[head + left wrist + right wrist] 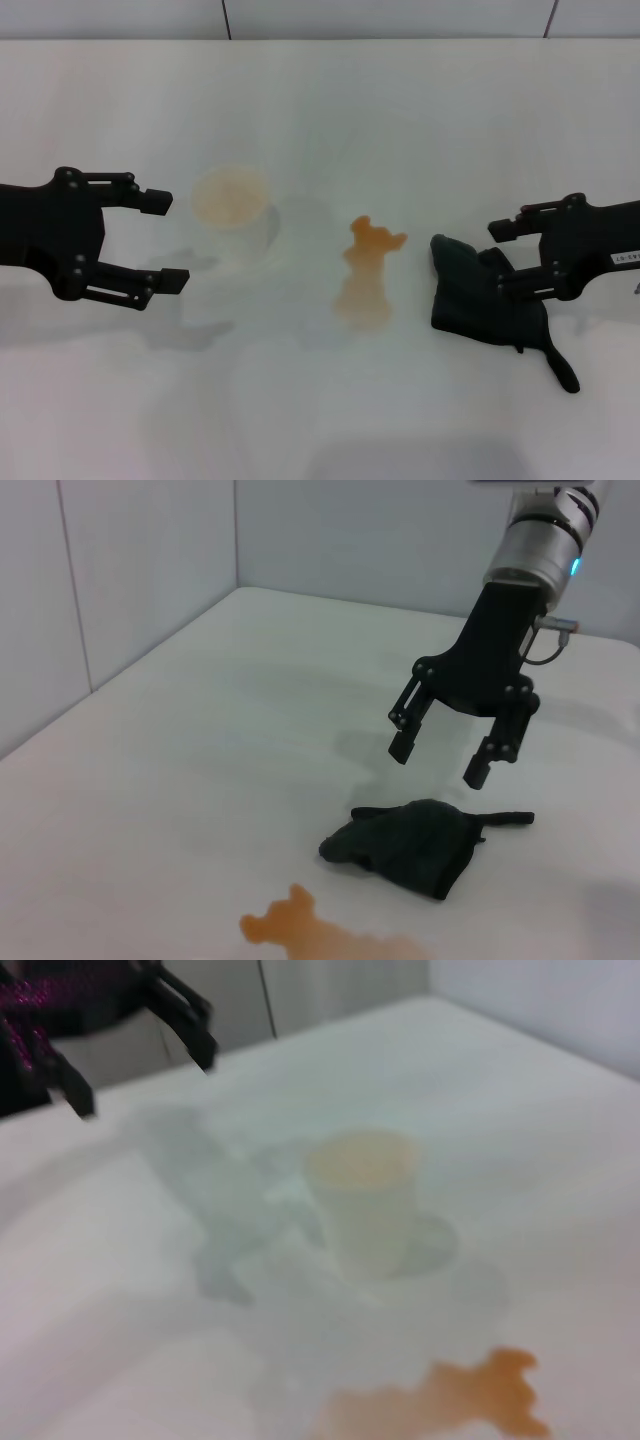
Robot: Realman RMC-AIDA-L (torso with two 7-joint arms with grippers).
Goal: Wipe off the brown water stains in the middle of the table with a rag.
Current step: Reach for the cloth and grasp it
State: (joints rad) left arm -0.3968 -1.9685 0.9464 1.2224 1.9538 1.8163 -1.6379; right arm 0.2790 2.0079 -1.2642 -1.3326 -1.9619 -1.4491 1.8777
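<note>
The right gripper [502, 256], fingers spread, hovers above the crumpled near-black cloth rag [482, 297] beside the orange-brown water stains [367, 272] mid-tabletop; the left gripper [170, 240] waits unclenched near the left edge.

Two hands, left [172, 240] and right [497, 258]; one rag [480, 295], one stain [367, 272], one cup [232, 208].

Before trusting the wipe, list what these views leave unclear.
- Rag: the right gripper covers part of its upper right edge in the head view.
- Clear cup: contents unreadable; blurred in the right wrist view.
- Brown water stains: cut off by the left wrist frame edge.
- Left gripper: its arm leaves the head frame.
</note>
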